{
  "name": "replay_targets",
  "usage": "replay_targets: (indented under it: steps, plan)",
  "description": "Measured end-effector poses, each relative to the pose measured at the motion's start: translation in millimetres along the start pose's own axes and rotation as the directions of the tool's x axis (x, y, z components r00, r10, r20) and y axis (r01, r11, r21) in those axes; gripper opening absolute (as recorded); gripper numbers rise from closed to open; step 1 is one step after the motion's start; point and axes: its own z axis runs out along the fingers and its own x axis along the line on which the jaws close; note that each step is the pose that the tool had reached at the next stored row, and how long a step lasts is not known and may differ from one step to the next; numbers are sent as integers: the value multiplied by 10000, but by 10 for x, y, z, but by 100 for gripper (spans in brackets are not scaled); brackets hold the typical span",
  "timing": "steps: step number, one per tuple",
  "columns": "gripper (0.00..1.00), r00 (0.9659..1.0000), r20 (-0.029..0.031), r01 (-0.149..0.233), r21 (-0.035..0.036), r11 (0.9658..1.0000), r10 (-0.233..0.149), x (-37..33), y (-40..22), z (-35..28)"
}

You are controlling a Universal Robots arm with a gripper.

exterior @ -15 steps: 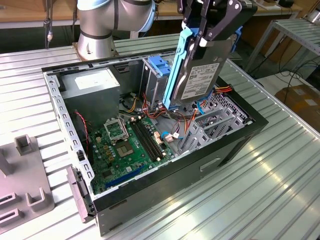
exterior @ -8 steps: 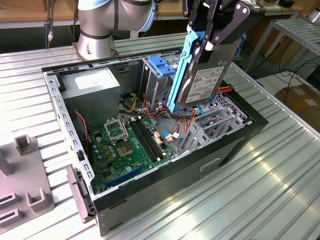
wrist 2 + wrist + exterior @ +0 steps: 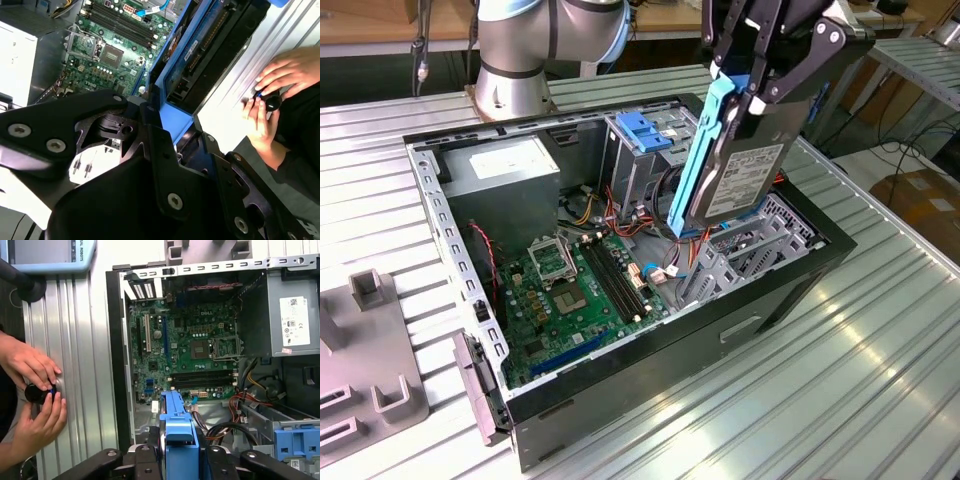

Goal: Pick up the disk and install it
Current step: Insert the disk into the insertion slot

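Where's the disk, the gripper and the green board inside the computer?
disk (image 3: 745, 185): exterior view, on its labelled face.
gripper (image 3: 770, 92): exterior view, between the fingertips clamping the disk's upper end.
green board (image 3: 175, 354): first wrist view, on bare green beside the processor socket.

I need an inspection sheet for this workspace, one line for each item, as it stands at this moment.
Surface: ribbed metal table, carrying an open computer case.
Job's things: disk held steeply tilted over the case, not yet seated.
Clutter: grey fixture block on the table at the exterior view's left.
Grippers: gripper shut on the disk's upper end.
Cables: loose coloured wires inside the case, beside the motherboard.
Surroundings: a person's hands on a black knob beside the case; cardboard box beyond the table.
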Motion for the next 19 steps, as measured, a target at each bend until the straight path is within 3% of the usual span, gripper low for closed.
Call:
replay_targets:
  steps: [7, 16, 19]
  plan:
    - [37, 10000, -30, -1, 3, 10000, 1, 75, -115, 26]
    - [37, 10000, -49, -1, 5, 10000, 1, 59, -426, 63]
    - [37, 10000, -53, 0, 4, 10000, 0, 52, -497, 71]
